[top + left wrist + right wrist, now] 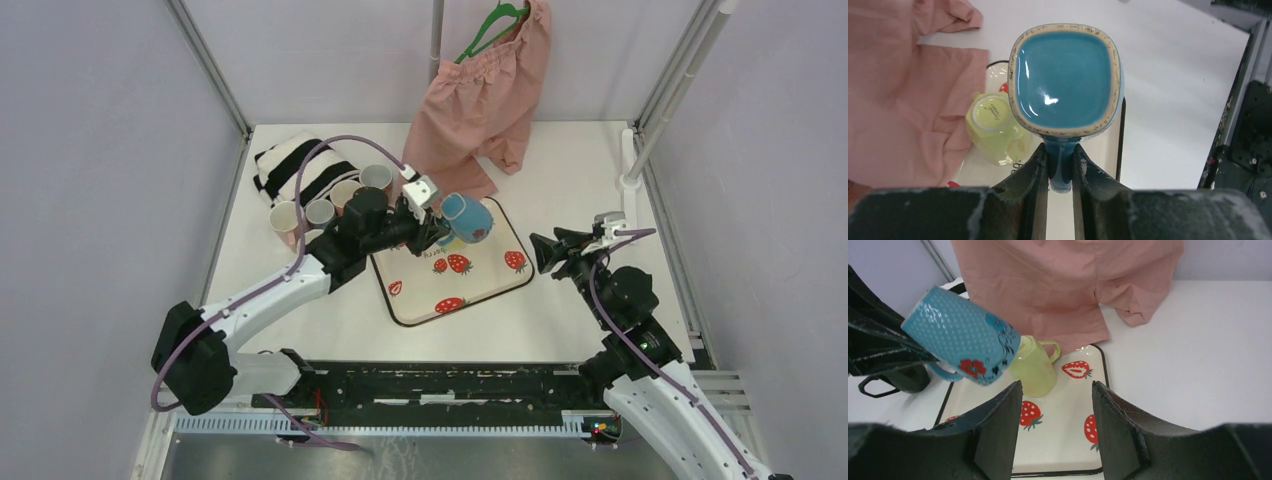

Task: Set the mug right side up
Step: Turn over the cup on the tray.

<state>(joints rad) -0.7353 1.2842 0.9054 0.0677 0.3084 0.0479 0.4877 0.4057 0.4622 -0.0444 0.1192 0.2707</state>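
Black fingers (1039,172) of the left gripper (1059,150) fill the bottom of the left wrist view, pressed together on the handle of the blue mug (1065,80), whose glossy blue base with its speckled beige ring faces that camera. From above, the left gripper (432,228) holds the blue mug (467,218) in the air over the far edge of the strawberry tray (470,285), clear of the tray's surface. The right wrist view shows the blue mug (960,342) tilted, its dotted wall and red flower toward the lens, the base end up at the left and the other end slanting down toward the tray (1068,440). Just beside and below it, a yellow-green mug (1035,367) stands upside down on the tray; the left wrist view shows the yellow-green mug (990,112) with its stamped base upward. A black mug (910,380) sits off the tray's left edge. The right gripper (540,252) hangs to the right of the tray, pointed at it, and the right gripper (1055,387) has its jaws apart with nothing between them. On the white table (580,180), pink shorts (480,100) hang from a green hanger (490,25) and drape onto the surface behind the tray. A striped cloth (290,165) and a cluster of small cups (320,212) lie at the far left.
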